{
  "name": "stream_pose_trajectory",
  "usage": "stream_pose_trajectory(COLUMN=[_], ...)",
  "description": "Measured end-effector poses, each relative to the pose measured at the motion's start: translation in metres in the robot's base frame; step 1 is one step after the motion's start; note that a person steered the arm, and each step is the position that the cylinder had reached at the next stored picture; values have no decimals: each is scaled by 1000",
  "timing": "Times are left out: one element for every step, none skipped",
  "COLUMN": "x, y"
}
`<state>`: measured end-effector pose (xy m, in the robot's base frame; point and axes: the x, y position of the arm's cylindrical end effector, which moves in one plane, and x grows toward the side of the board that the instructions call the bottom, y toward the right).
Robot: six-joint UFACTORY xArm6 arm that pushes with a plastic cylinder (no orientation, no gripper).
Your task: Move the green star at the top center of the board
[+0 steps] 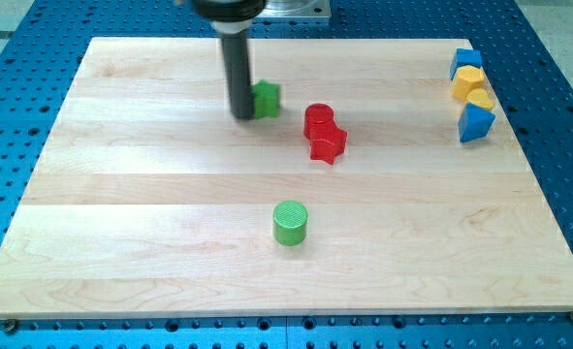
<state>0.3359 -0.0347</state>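
The green star (266,99) sits near the view's top, a little left of centre on the wooden board (121,213). My tip (242,116) is at the star's left side, touching or almost touching it; the dark rod hides the star's left edge. A green cylinder (290,223) stands lower down, near the board's middle.
Two red blocks (323,132) sit close together right of the star, one behind the other. At the board's top right corner a blue block (466,61), two yellow blocks (470,85) and a blue triangle (476,123) form a line. A blue perforated table surrounds the board.
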Motion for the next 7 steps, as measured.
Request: stream_pose_trajectory(x=[9, 16, -12, -38, -44, -24, -34], y=[11, 29, 60, 90, 88, 33, 18])
